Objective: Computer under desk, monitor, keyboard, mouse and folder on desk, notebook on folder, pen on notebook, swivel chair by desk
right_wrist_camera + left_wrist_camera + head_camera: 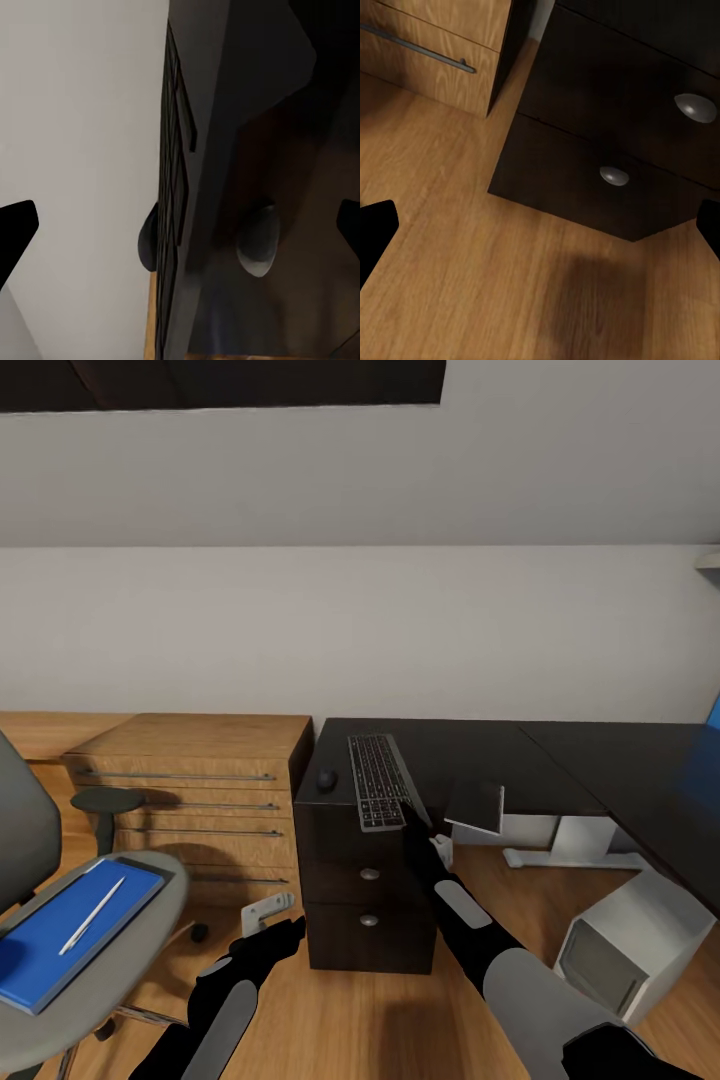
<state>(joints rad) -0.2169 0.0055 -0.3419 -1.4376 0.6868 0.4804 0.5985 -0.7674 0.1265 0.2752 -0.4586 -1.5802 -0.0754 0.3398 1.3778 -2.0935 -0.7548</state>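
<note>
Looking down from the head, I see the keyboard (380, 780) and mouse (326, 779) on the desk (560, 760) at centre; the folder (70, 932) and pen (92, 915) wait on the chair (130, 960), lower left. Left wrist: spread fingertips (376, 229) over floor (472, 285), empty. Right wrist: fingertips (16, 225) spread beside the keyboard edge.

The tabletop (560, 760) looks glossy black over a dark drawer unit (365, 905) with smooth silvery metal knobs (614, 175). The floor (472, 285) and the low cabinet (200, 790) show warm wood grain. The swivel chair (110, 950) seat looks matt grey cloth under the smooth blue folder (70, 935).
</note>
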